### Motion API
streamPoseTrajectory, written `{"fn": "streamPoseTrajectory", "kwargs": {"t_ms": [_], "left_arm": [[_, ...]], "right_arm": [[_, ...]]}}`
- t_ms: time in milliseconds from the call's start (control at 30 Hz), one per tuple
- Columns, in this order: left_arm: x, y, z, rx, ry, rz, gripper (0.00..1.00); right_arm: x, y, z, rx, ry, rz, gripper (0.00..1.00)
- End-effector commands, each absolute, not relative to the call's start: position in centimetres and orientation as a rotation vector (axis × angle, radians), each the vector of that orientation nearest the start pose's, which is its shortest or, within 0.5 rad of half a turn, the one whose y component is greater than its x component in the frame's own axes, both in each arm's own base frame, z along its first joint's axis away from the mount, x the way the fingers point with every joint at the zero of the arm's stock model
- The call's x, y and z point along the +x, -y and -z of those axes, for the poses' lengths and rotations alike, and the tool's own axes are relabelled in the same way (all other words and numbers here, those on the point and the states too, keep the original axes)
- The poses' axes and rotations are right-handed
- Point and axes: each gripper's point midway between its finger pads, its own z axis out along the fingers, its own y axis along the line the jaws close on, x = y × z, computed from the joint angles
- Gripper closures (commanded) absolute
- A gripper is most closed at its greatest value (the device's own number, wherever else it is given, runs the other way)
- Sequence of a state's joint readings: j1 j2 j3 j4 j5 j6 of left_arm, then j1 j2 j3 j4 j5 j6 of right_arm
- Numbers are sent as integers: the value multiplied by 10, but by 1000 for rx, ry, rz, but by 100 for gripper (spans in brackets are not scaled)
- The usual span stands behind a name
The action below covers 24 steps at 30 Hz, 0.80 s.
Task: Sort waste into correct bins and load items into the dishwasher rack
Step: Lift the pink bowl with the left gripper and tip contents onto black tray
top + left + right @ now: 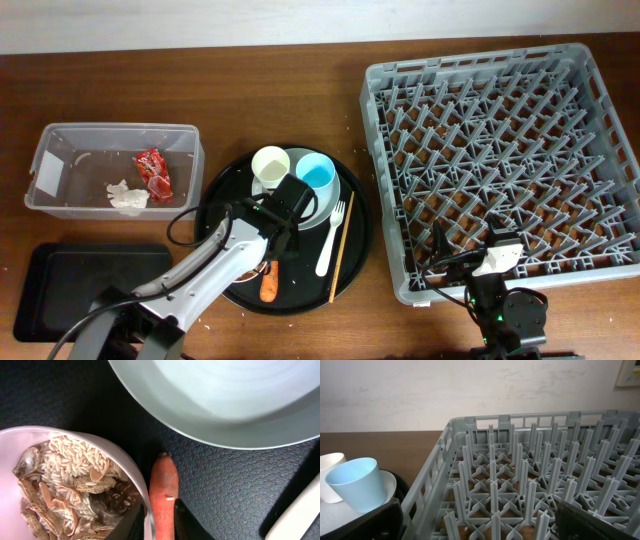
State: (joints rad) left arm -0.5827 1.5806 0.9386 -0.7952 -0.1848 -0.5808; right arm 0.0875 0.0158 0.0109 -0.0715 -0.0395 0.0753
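two arms at a brown wooden table (300, 70), pale wall behind. the clear tub (120, 130), at 9 o'clock from the round black tray (222, 195), has a white label (47, 172) that's too small to read. the red wrapper (153, 172) and napkin (127, 197) are inside it. the dishwasher rack (500, 150) sits just beside the round tray at 3 o'clock, and the shallow black tray (80, 285) is at 8 o'clock by the near edge. bare wood shows at 12 o'clock. the left gripper (152, 527) is slightly open, straddling the carrot (163, 485) and the rim of the bowl (15, 447) of food scraps (70, 480). the right gripper (480, 525) is wide apart, holding nothing, at the rack's 6 o'clock edge.
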Motion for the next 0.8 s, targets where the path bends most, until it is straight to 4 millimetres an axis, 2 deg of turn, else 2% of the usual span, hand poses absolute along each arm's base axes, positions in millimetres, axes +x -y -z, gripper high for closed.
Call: {"fn": "streamPoseTrajectory", "kwargs": {"t_ms": [0, 533, 600, 767], "left_arm": [[257, 126, -34, -31, -2923, -161, 80], [259, 124, -28, -30, -2924, -191, 80], [259, 124, -28, -30, -2924, -191, 89], [257, 123, -28, -28, -2930, -198, 99]], "right_arm": [[245, -27, -156, -36, -1651, -152, 1], [245, -27, -156, -36, -1651, -152, 1], [245, -27, -156, -36, -1651, -152, 1], [245, -27, -156, -36, -1651, -152, 1]]}}
